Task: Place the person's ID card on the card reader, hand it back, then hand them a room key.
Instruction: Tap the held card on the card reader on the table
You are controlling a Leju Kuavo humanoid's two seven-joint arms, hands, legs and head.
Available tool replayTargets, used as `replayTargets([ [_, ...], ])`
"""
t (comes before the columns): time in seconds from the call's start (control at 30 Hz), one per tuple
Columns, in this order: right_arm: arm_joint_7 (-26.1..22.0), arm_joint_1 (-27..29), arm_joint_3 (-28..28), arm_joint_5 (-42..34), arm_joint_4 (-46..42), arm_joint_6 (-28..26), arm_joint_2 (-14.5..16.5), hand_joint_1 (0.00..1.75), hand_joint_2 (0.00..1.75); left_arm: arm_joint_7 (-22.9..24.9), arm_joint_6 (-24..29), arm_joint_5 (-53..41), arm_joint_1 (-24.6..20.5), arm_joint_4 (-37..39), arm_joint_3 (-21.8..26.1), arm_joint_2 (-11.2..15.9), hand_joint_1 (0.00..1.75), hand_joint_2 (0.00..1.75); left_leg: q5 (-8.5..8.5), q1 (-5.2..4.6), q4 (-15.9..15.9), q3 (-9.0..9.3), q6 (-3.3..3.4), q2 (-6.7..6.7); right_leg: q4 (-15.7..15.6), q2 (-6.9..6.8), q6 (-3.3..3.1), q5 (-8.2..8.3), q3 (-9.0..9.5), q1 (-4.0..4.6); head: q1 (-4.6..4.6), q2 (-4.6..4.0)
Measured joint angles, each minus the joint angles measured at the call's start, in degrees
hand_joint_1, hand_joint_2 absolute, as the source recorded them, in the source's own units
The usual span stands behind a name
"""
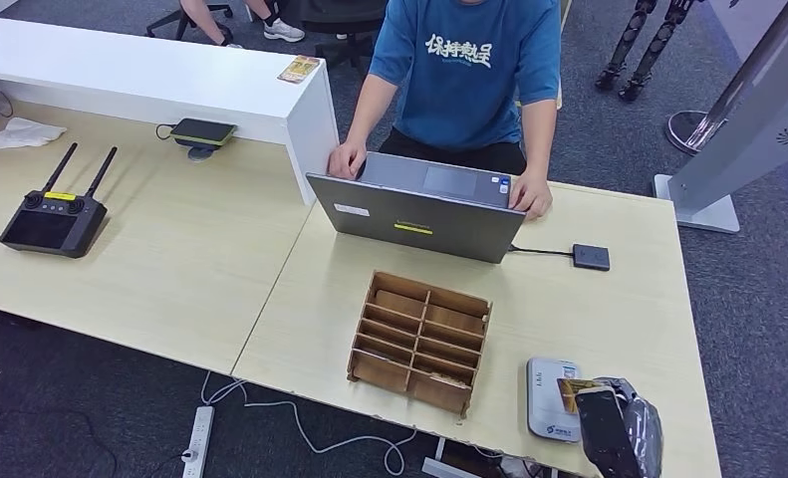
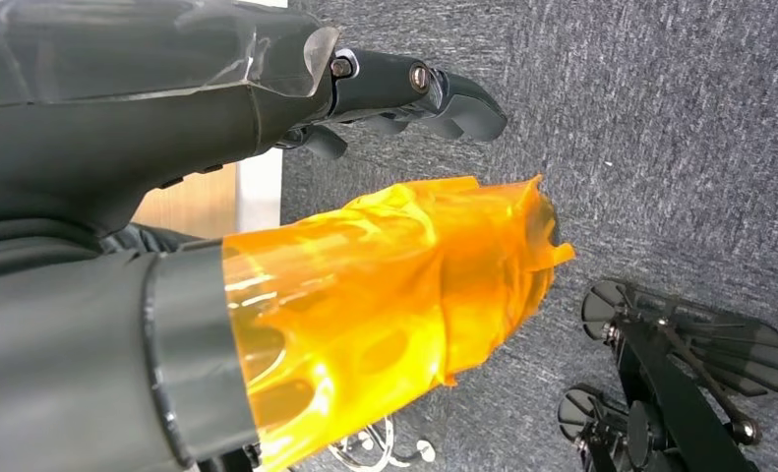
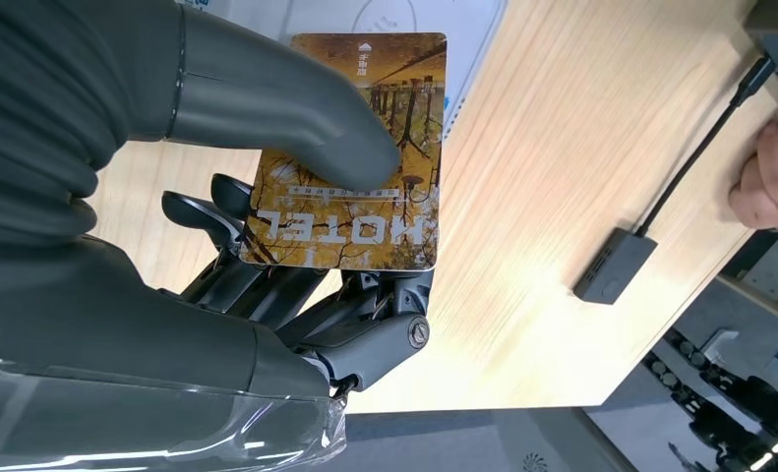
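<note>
My right hand (image 1: 619,428) is at the table's near right corner, beside the white card reader (image 1: 549,403). It pinches a yellow card printed "HOTEL" (image 3: 365,221), thumb on top and dark fingers underneath; the same room key card (image 1: 574,390) shows over the reader's right edge. The person (image 1: 464,70) in a blue shirt sits across the table with both hands on a grey laptop (image 1: 414,214). My left hand (image 2: 267,246) hangs over grey carpet with its fingers apart and nothing in them; orange film wraps its thumb.
A wooden slotted organizer (image 1: 421,339) stands mid-table in front of the laptop. A small black box (image 1: 591,257) on a cable lies right of the laptop. A black antenna controller (image 1: 56,214) lies on the left table. Another card (image 1: 299,69) lies on the white counter.
</note>
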Motion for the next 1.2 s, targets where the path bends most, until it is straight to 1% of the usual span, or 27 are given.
replayTargets([
  [0.3,0.67,0.12,1.3,-0.85,-0.03,0.99,-0.59,1.75,1.75,0.0,-0.3,-0.25,0.02,-0.01,0.08,0.0,0.0,0.0,0.0,0.0,0.0,-0.01,0.0,0.0,0.0,0.0,0.0,0.0,0.0,0.0,0.01,0.0],
  [0.67,4.29,-2.71,4.16,-0.19,2.52,5.11,-1.57,1.75,1.75,0.2,-1.1,-0.86,0.03,-0.02,0.12,0.0,0.0,0.0,0.0,0.0,0.0,0.04,0.0,0.0,0.0,0.0,0.0,0.0,0.05,0.0,-0.01,0.0],
  [0.77,5.68,-3.59,4.97,1.12,3.45,5.7,-1.86,1.75,1.75,0.26,-1.16,-0.98,0.02,-0.02,0.11,0.0,0.0,0.0,0.0,0.0,0.0,0.04,0.0,0.0,0.0,0.0,0.0,0.0,0.05,0.0,0.0,0.0],
  [1.03,11.33,-6.8,7.19,6.04,7.51,8.04,-2.67,1.75,1.75,0.65,-1.33,-1.79,0.02,-0.02,0.14,0.0,0.0,0.0,0.0,0.01,0.0,0.09,0.0,0.02,0.0,0.02,0.0,0.0,0.09,0.0,0.0,0.0],
  [1.2,13.28,-9.75,8.53,7.57,10.28,10.43,-3.05,1.75,1.75,0.73,-1.85,-2.15,0.01,-0.04,0.14,0.0,0.0,0.0,-0.02,0.01,0.0,0.27,-0.01,0.06,-0.01,0.06,0.01,-0.01,0.21,0.01,0.0,0.0],
])
